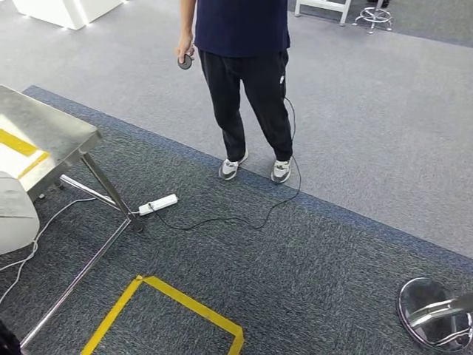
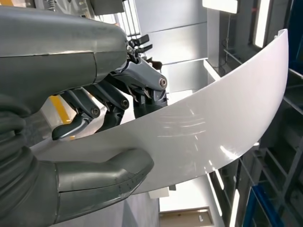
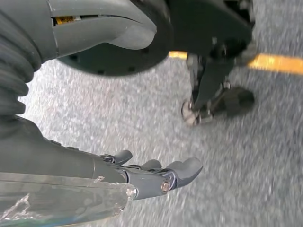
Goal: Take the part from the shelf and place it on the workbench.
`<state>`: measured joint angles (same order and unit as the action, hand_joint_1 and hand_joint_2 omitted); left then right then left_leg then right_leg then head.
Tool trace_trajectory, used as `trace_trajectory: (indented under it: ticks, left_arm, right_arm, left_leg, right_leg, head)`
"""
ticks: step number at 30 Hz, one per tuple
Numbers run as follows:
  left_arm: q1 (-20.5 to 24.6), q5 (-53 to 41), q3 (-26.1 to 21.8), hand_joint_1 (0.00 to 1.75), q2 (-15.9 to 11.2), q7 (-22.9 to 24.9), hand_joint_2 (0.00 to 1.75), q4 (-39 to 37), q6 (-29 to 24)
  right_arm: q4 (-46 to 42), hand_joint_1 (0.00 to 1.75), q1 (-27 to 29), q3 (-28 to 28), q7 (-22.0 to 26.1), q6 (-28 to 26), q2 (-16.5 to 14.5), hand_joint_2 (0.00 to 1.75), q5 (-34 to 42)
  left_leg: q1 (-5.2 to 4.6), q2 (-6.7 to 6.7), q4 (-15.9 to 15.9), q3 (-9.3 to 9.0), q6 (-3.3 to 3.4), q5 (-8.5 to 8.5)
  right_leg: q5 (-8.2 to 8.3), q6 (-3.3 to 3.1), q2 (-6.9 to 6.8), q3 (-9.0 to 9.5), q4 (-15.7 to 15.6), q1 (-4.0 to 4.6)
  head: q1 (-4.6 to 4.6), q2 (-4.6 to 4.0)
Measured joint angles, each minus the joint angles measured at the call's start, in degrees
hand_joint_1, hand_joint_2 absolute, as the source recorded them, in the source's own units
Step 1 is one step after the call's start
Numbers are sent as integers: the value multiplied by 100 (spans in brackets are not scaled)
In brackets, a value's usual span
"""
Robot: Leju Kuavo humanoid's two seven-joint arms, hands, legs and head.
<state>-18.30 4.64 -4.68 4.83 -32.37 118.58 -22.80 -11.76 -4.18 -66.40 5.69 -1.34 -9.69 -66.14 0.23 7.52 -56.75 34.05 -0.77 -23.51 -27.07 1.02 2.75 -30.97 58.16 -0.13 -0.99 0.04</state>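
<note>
Left robot hand [image 2: 107,123] of mine has the part [image 2: 200,132] — a long, curved white panel — clamped between the thumb underneath and the darker fingers [image 2: 89,111] curled over its upper face. In the head view one rounded white end of the part [image 1: 14,214] pokes in at the left edge, just beside the steel table [image 1: 44,133]. My right robot hand [image 3: 157,175] hangs over the carpet, fingers stretched out and apart, holding nothing.

I judge the part is off the shelf and the carry to the table is nearly done, with the set-down not yet made.

The risks, as I see them: the panel is glossy and long, and I grip it near one end, so it could lever in my fingers and slip. Its far end could also knock the table edge or leg. A person [image 1: 245,81] stands near, and a cable [image 1: 223,220] and power strip [image 1: 159,204] lie on the floor by the table — something to trip on if I step that way.
</note>
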Motion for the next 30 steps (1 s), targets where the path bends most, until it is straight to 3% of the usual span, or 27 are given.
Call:
trace_trajectory:
  ticks: [2,4,6,7,8,10,12,14,15,17,19,21,22,23,24,26,28,30]
  left_arm:
    - [9,-3,-30,175,6,-6,175,3,0]
    - [26,-5,-39,175,14,-9,175,3,0]
    - [25,-5,-49,175,24,-9,175,2,-1]
    - [24,-11,-56,175,29,-9,175,2,-5]
    - [25,-23,-62,175,34,-14,175,2,-15]
    - [40,-62,-63,175,43,-50,175,2,-52]
    - [67,-108,-61,175,46,-121,175,2,-105]
    - [72,-145,-64,175,51,-177,175,2,-176]
    - [65,-168,-67,175,58,-191,175,5,-211]
    - [62,-253,-70,175,74,-198,175,10,-266]
    - [61,-342,-65,175,82,-197,175,12,-309]
    - [49,-315,-62,175,89,-209,175,10,-337]
    - [46,-262,-63,175,91,-217,175,9,-342]
    - [51,-205,-64,175,93,-226,175,8,-339]
    - [69,-159,-65,175,92,-229,175,8,-334]
    - [141,-124,-70,175,86,-229,175,3,-326]
    - [224,-137,-74,175,72,-222,175,-5,-340]
    - [266,-177,-73,175,45,-197,175,-9,-363]
  right_arm:
    - [0,0,-3,1,0,-5,-11,175,1]
    - [1,0,15,1,-1,-4,-14,175,1]
    - [2,0,34,0,-3,-3,-14,175,1]
    - [2,0,33,-1,2,-1,-14,175,3]
    - [2,0,25,-1,14,3,-14,175,5]
    - [2,0,8,0,77,11,-15,175,9]
    - [2,0,-1,1,174,16,-15,175,7]
    - [2,0,-17,2,258,15,-14,175,-2]
    - [2,0,-31,4,284,11,-14,175,-11]
    - [1,0,-56,10,304,-7,-12,175,-34]
    - [1,0,-52,14,307,-28,-2,175,-45]
    - [2,0,-28,15,312,-44,20,175,-44]
    - [2,0,-18,15,303,-57,33,175,-45]
    - [2,0,-13,17,281,-73,49,175,-51]
    - [2,0,-12,25,242,-90,65,175,-64]
    - [2,0,-13,44,174,-115,92,175,-75]
    - [1,0,-17,54,148,-126,104,175,-34]
    - [1,0,-30,54,140,-120,102,175,14]
  left_leg:
    - [-14,-283,-299,148,-48,-211]
    - [-20,-598,-1029,485,-85,-604]
    - [-10,-679,-1609,751,-114,-792]
    - [-7,-695,-1608,742,-121,-725]
    - [-4,-731,-1372,613,-123,-563]
    - [-19,-977,-558,173,-120,-216]
    - [-42,-1155,-43,-94,-66,-89]
    - [-53,-1058,29,-109,18,-90]
    - [-44,-991,36,-107,51,-83]
    - [-13,-856,50,-108,122,-62]
    - [6,-725,52,-102,168,-52]
    - [5,-566,50,-96,179,-49]
    - [4,-479,48,-98,179,-47]
    - [4,-391,47,-104,176,-46]
    - [6,-303,46,-110,170,-42]
    - [5,-141,35,-104,137,-32]
    - [16,-12,34,-68,68,-9]
    - [43,64,41,-28,-9,19]
  right_leg:
    - [38,-75,-136,5,-47,-12]
    - [42,-112,-283,2,-59,-3]
    - [31,-118,-451,0,-58,2]
    - [24,-116,-534,4,-58,2]
    - [15,-109,-609,13,-58,1]
    - [-17,-73,-739,41,-49,18]
    - [-57,-18,-854,70,-44,56]
    - [-81,34,-979,114,-65,74]
    - [-101,70,-965,126,-57,65]
    - [-284,142,-695,18,216,42]
    - [-646,181,-371,-331,948,26]
    - [-860,182,-300,-683,1608,23]
    - [-800,173,-290,-733,1655,23]
    - [-634,158,-270,-673,1470,22]
    - [-394,139,-208,-508,1082,17]
    - [-66,104,59,-161,282,-7]
    - [-12,77,194,-17,-25,-7]
    - [20,18,69,11,-47,4]
  head:
    - [-28,0]
    - [-53,0]
    - [-54,0]
    - [-55,0]
    - [-55,0]
    - [-59,0]
    - [-52,0]
    - [-41,0]
    - [-41,0]
    - [-20,0]
    - [6,0]
    - [7,0]
    - [7,0]
    - [6,0]
    - [7,0]
    - [4,0]
    - [2,0]
    - [2,0]
